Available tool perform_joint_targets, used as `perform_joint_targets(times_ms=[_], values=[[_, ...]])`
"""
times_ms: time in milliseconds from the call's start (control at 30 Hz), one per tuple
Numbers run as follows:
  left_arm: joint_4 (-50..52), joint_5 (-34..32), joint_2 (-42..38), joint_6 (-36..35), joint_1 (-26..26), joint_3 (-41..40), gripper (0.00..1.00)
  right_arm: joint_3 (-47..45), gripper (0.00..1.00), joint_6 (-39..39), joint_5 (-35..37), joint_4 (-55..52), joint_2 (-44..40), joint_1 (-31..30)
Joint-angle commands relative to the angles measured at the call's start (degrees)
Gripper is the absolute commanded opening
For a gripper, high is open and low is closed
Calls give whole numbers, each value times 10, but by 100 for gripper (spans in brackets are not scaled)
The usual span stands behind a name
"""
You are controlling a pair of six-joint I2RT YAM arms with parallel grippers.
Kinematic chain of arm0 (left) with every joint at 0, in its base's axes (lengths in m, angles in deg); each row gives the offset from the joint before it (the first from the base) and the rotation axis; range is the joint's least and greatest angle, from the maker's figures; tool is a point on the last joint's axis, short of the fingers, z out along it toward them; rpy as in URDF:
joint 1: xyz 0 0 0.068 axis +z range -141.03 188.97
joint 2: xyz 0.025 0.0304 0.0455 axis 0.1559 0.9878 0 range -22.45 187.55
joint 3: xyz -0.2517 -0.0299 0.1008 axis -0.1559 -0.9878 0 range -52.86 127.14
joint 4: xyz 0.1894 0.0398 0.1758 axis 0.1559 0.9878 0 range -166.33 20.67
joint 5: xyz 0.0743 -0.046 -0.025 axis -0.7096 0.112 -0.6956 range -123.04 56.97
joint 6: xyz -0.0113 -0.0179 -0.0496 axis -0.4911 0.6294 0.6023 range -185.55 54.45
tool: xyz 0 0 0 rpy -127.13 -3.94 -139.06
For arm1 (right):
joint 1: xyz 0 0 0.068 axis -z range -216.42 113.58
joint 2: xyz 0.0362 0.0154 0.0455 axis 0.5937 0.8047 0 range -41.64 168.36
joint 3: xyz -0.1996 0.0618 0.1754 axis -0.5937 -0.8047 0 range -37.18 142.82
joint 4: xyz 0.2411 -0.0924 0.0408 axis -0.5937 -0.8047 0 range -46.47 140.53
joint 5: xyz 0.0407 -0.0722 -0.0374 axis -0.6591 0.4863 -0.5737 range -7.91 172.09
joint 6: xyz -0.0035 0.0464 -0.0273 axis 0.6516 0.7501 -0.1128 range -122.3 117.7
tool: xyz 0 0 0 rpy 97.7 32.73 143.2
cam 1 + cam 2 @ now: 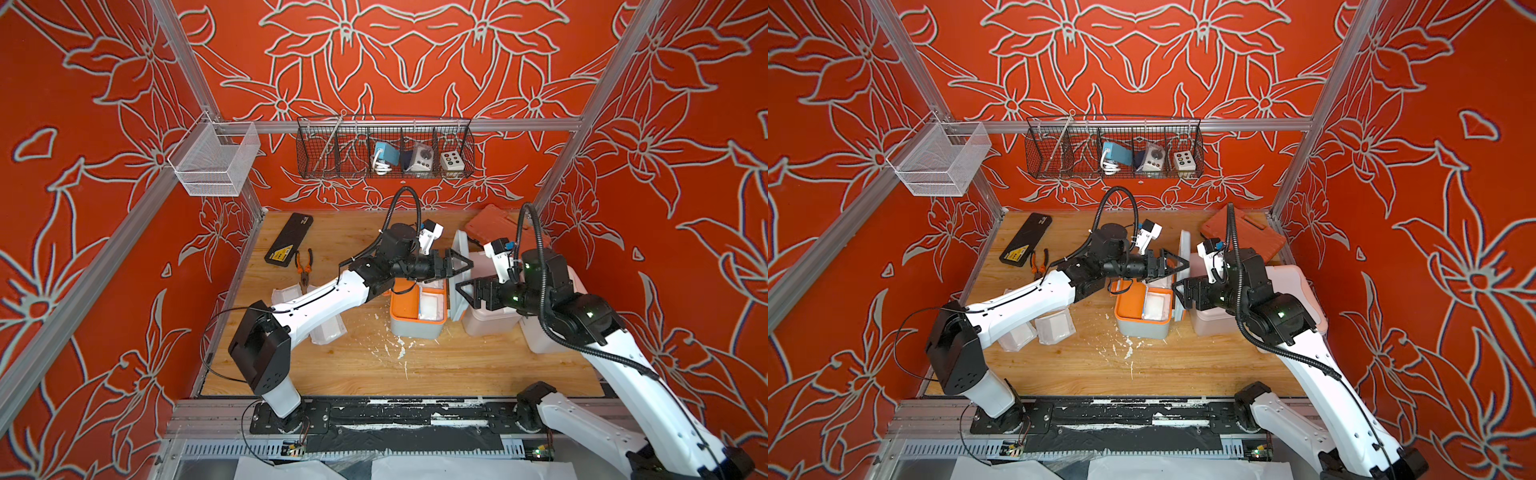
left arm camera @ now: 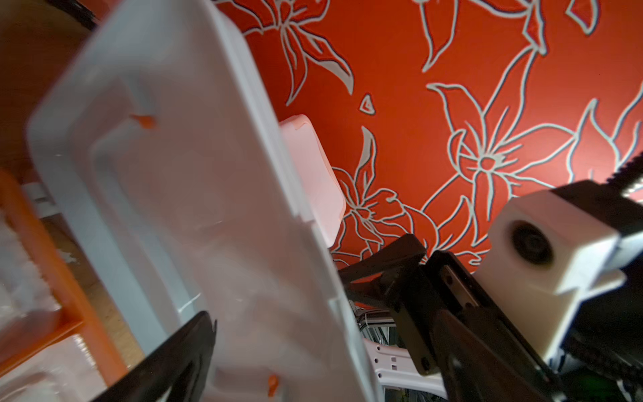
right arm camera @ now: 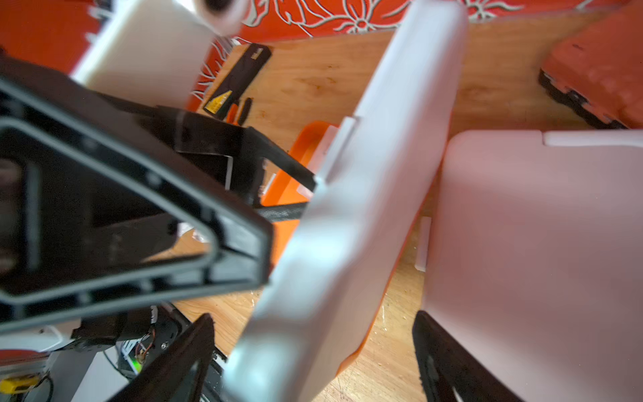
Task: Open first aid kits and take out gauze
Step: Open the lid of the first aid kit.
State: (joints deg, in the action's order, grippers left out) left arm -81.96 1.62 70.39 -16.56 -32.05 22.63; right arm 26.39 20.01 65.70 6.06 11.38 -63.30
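Observation:
The blue-grey first aid kit [image 1: 417, 328] with orange trim stands open mid-table, its lid [image 1: 461, 241] upright on its right side. White gauze [image 1: 432, 305] lies inside it. More gauze packets [image 1: 1054, 328] lie on the table under my left arm. My left gripper [image 1: 463, 266] is open, and the lid [image 2: 181, 209] stands between its jaws. My right gripper [image 1: 460, 291] is open too and straddles the lid's [image 3: 348, 243] edge with a gap on each side. The pale pink kit [image 1: 486, 320] sits shut beside the lid. The white kit [image 1: 540, 336] is partly hidden under my right arm.
A flat black case [image 1: 289, 241] and pliers [image 1: 304, 270] lie at the back left. An orange-red tool case [image 1: 498, 228] lies at the back right. White scraps [image 1: 395, 345] litter the wood in front of the open kit. A black wire basket [image 1: 384, 151] hangs on the back rail.

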Motion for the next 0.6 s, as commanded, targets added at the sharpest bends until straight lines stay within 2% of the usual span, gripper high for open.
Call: perform_joint_targets(times_ms=[0, 167, 333, 400, 567], values=[[-9, -17, -50, -21, 18, -21, 95, 8, 86, 3, 82, -51, 4, 1], [80, -125, -96, -101, 40, -54, 95, 17, 85, 9, 146, -80, 5, 1], [155, -219, -114, -171, 58, -73, 94, 14, 86, 10, 144, -74, 3, 1], [170, -225, -114, -185, 72, -80, 91, 16, 87, 9, 145, -75, 6, 1], [189, -185, -86, -202, 100, -84, 81, 14, 94, 6, 125, -60, 1, 1]])
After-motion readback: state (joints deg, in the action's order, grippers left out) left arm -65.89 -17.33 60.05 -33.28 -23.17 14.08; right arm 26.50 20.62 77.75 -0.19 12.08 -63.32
